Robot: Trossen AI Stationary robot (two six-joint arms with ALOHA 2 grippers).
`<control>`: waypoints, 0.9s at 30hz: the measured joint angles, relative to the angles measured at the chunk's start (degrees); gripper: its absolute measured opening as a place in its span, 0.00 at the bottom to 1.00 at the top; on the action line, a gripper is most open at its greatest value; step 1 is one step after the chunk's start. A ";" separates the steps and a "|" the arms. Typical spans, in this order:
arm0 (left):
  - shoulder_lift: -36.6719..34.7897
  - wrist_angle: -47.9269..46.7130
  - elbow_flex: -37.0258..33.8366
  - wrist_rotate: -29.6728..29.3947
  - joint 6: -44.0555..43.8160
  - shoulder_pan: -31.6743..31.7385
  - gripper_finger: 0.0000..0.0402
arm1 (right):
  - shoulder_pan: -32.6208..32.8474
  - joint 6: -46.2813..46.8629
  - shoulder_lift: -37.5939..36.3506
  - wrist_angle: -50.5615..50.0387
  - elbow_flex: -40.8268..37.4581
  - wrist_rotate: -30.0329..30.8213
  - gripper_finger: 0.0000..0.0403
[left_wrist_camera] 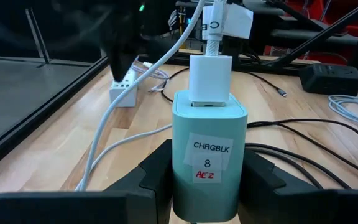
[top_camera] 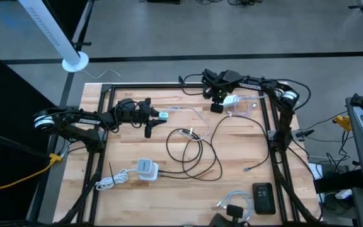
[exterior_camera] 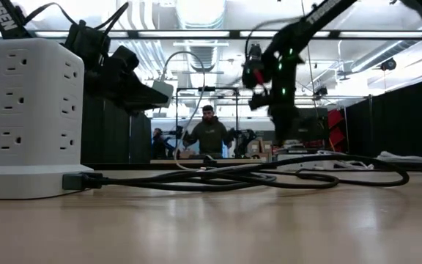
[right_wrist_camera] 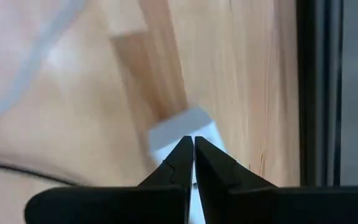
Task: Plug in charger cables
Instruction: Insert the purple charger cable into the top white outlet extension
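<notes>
Clamped upright between the left gripper's [left_wrist_camera: 207, 186] fingers, the pale green charger block [left_wrist_camera: 209, 155] holds steady with a white cable [left_wrist_camera: 135, 93] plugged in, while the right gripper [right_wrist_camera: 193, 163] is closed on nothing above the white power strip near the table's far edge.

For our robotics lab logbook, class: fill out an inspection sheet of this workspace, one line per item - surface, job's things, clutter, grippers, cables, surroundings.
Surface: wooden table, framed by dark rails.
Job's things: teal charger block labelled CHRGBLK 8, with a white plug seated in its top; white cable trailing from it; white power strip.
Clutter: black box near the front right corner.
Grippers: left gripper shut on the teal charger block; right gripper closed, fingertips meeting over a white piece.
Cables: long black cable looped mid-table; coiled pale cable at the front.
Surroundings: a person beyond the table; white post.
</notes>
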 joint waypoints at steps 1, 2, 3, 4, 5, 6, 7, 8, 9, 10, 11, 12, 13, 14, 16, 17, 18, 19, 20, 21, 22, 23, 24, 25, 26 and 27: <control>0.00 0.00 0.00 0.00 -0.07 0.00 0.27 | 0.35 -0.23 -1.16 -0.11 0.01 0.04 0.00; 0.00 0.00 0.00 0.02 -0.16 0.00 0.27 | 0.53 -0.46 -2.30 -0.11 0.03 0.13 0.00; 0.00 0.00 0.00 0.00 -0.20 0.00 0.27 | 0.59 -0.50 -3.50 -0.21 0.04 0.29 0.00; 0.00 0.00 0.00 0.00 -0.21 0.00 0.27 | 0.57 -0.38 -4.73 -0.54 0.04 0.47 0.00; 0.00 0.00 0.00 0.00 -0.22 0.00 0.27 | 0.46 -0.23 -6.02 -0.83 0.04 0.63 0.00; 0.00 0.00 0.00 0.00 -0.21 0.00 0.27 | 0.11 0.07 -7.43 -1.03 0.04 0.70 0.00; 0.00 0.06 0.00 -0.01 -0.22 0.00 0.27 | -0.26 0.57 -8.79 -1.48 0.08 0.69 0.00; 0.00 0.18 0.00 0.00 -0.22 0.00 0.27 | -0.71 1.34 -9.98 -2.14 0.15 0.70 0.00; 0.00 0.50 0.00 -0.01 -0.20 0.00 0.27 | -1.14 2.04 -10.80 -3.07 0.15 0.71 0.00; 0.00 0.93 0.02 -0.02 -0.20 0.00 0.27 | -1.46 2.71 -11.33 -4.67 0.15 0.83 0.00; 0.00 1.24 0.01 -0.02 -0.15 0.00 0.27 | -1.74 2.97 -11.63 -6.61 0.02 0.91 0.00; 0.00 1.60 0.02 -0.02 -0.08 0.00 0.27 | -1.91 2.94 -11.81 -8.61 -0.25 0.94 0.00; 0.00 2.01 0.02 -0.02 -0.04 0.00 0.27 | -1.91 2.93 -12.04 -10.21 -0.72 0.87 0.00; 0.00 2.49 0.02 -0.01 -0.03 0.00 0.27 | -1.86 3.25 -12.18 -11.14 -1.35 0.55 0.00; 0.00 3.10 0.02 -0.02 0.42 0.00 0.27 | -1.64 4.59 -12.23 -11.71 -3.16 -1.93 0.00; 0.00 3.19 0.02 -0.02 0.88 0.00 0.27 | -1.52 4.68 -12.18 -11.74 -4.40 -4.37 0.00; 0.00 3.19 0.02 -0.02 1.36 0.00 0.27 | -1.25 4.68 -12.18 -11.60 -5.74 -6.30 0.00; 0.02 3.17 0.02 -0.02 1.55 0.00 0.27 | -0.96 4.66 -12.18 -11.28 -7.03 -6.77 0.00; 0.04 3.15 0.02 -0.02 1.63 0.00 0.27 | -0.74 4.74 -12.18 -11.20 -8.25 -6.50 0.01; 0.04 3.15 0.02 -0.02 1.69 0.00 0.27 | -0.69 5.08 -12.18 -11.27 -9.41 -5.83 0.02; 0.04 3.03 0.02 -0.02 1.70 0.00 0.27 | -0.70 6.03 -12.17 -11.39 -10.43 -4.73 0.04; 0.04 2.63 0.02 -0.02 1.71 0.00 0.27 | -0.78 7.59 -12.15 -11.44 -11.18 -3.05 0.06; 0.04 1.93 0.02 -0.01 1.73 0.00 0.27 | -1.10 9.70 -12.17 -11.45 -11.67 -1.15 0.09; 0.04 1.14 0.02 0.00 1.77 0.00 0.27 | -1.48 11.97 -12.18 -11.54 -12.01 0.77 0.12; 0.04 0.23 0.02 0.00 1.75 0.00 0.27 | -1.89 14.34 -12.18 -11.93 -12.17 2.25 0.15; 0.03 -1.31 0.04 0.03 1.75 0.02 0.27 | -2.19 15.63 -12.21 -12.33 -12.27 2.56 0.18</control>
